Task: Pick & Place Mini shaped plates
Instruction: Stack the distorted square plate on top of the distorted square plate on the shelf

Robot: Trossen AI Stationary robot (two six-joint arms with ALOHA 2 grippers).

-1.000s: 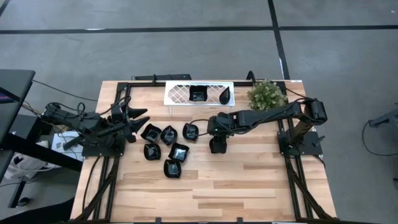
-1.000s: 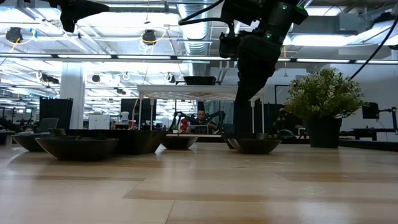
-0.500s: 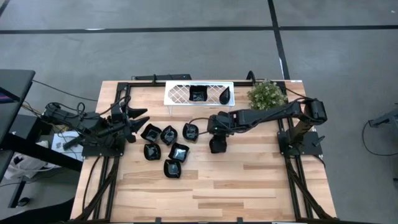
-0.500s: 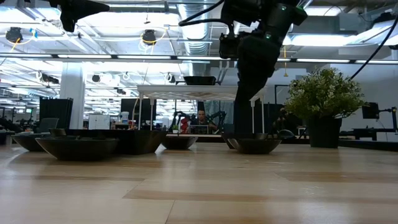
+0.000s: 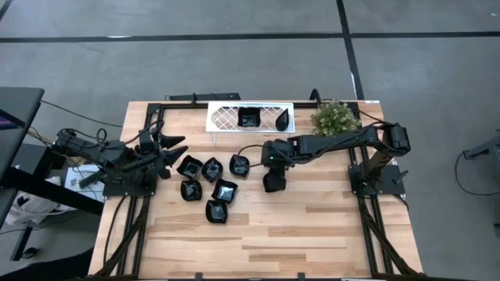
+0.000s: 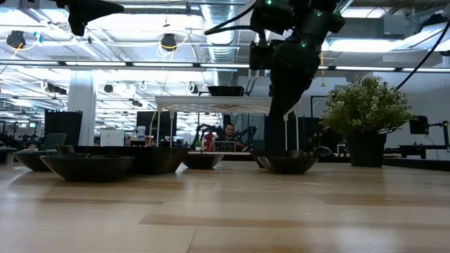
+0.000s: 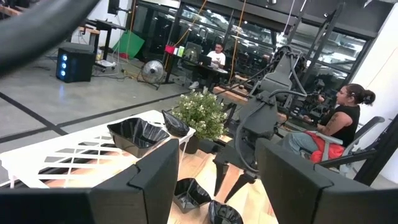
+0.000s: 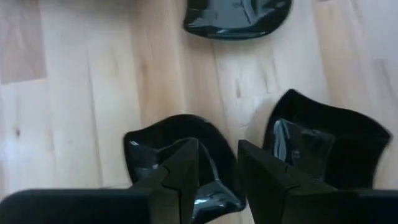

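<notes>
While the right gripper (image 8: 214, 171) hangs part-open, empty, over a mini shaped plate (image 8: 180, 165) at frame centre, left gripper (image 5: 176, 147) waits wide at left. Glossy, stiff, likely slippery and chip-prone; pinch the wavy rim.

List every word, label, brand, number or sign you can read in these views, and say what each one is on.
None can be read.
The mini shaped plates, the white lattice tray and the wooden table carry no print.
The arms show no legible marking in any view.
The monitors in the room beyond the table are too small to read.
</notes>
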